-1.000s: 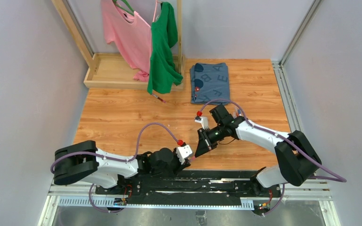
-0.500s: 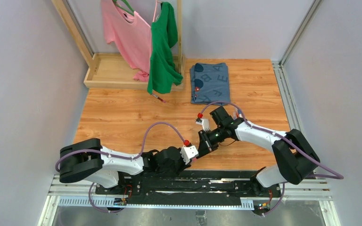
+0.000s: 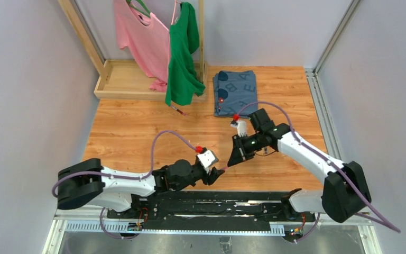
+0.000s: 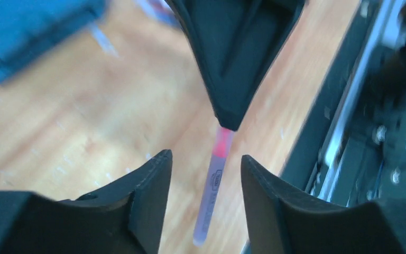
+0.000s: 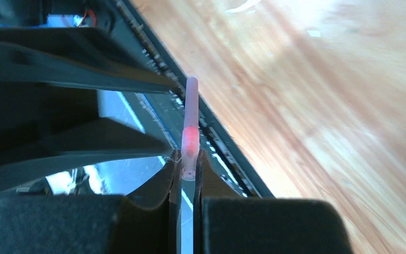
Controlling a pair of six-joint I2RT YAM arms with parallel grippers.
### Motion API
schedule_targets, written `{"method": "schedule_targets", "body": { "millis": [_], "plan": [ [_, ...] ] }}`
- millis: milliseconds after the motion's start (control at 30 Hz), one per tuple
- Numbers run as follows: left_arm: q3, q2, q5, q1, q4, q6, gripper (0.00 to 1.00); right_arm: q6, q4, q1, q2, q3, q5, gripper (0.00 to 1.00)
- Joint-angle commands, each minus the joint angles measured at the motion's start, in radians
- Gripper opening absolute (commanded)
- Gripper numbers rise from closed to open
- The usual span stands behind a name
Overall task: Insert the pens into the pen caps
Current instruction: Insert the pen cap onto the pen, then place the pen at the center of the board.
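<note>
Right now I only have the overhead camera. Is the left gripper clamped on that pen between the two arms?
Observer: No. The left wrist camera shows the left gripper open, its fingers on either side of the pen with a gap on each side.
Operator: So what is holding the pen up?
Observer: The right wrist camera shows the right gripper shut on one end of it, with the rest sticking straight out past the fingertips.

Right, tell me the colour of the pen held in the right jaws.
Pale pink pen with a bright red-pink band near the held end; the right wrist view shows it best.
</note>
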Motion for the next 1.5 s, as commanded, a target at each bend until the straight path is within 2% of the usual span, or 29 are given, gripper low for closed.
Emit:
{"method": "schedule_targets", "body": {
  "millis": [0, 67, 167, 267, 400, 500, 667, 767, 900, 1033, 1267, 1333, 1467],
  "plan": [
    [-0.057, -0.129, -0.177, 0.015, 0.257, -0.002, 0.66, -0.059, -0.204, -0.144, -0.103, 0.068, 0.138, 0.01],
    [-0.090, -0.191, -0.215, 0.026, 0.198, -0.019, 0.77, -0.046, -0.209, -0.203, -0.160, 0.068, 0.211, 0.00],
    [-0.116, -0.272, -0.244, 0.070, 0.090, -0.062, 0.85, 0.011, -0.193, -0.222, -0.248, 0.046, 0.455, 0.01],
    [-0.124, -0.340, -0.250, 0.142, -0.011, -0.112, 0.87, 0.067, -0.118, -0.222, -0.324, -0.020, 0.599, 0.01],
    [-0.098, -0.382, -0.180, 0.258, -0.140, -0.181, 0.87, 0.125, 0.012, -0.222, -0.392, -0.112, 0.707, 0.01],
    [-0.043, -0.357, -0.163, 0.349, -0.275, -0.277, 0.87, 0.159, 0.107, -0.220, -0.446, -0.198, 0.845, 0.01],
    [0.014, -0.287, -0.153, 0.469, -0.367, -0.385, 0.87, 0.184, 0.223, -0.219, -0.544, -0.321, 1.040, 0.00],
    [0.041, -0.227, -0.171, 0.543, -0.403, -0.457, 0.87, 0.170, 0.307, -0.218, -0.554, -0.379, 1.071, 0.01],
    [0.074, -0.181, -0.173, 0.608, -0.416, -0.485, 0.85, 0.177, 0.349, -0.219, -0.466, -0.402, 1.057, 0.03],
    [0.113, -0.151, -0.193, 0.634, -0.428, -0.457, 0.85, 0.191, 0.352, -0.218, -0.382, -0.395, 1.009, 0.14],
    [0.119, -0.141, -0.173, 0.682, -0.382, -0.423, 0.87, 0.177, 0.380, -0.219, -0.348, -0.379, 0.961, 0.37],
    [0.132, -0.132, -0.144, 0.713, -0.376, -0.406, 0.88, 0.163, 0.374, -0.221, -0.347, -0.367, 0.959, 0.41],
    [0.220, -0.053, -0.004, 0.795, -0.387, -0.359, 0.86, 0.130, 0.364, -0.221, -0.363, -0.340, 0.927, 0.41]
  ]
}}
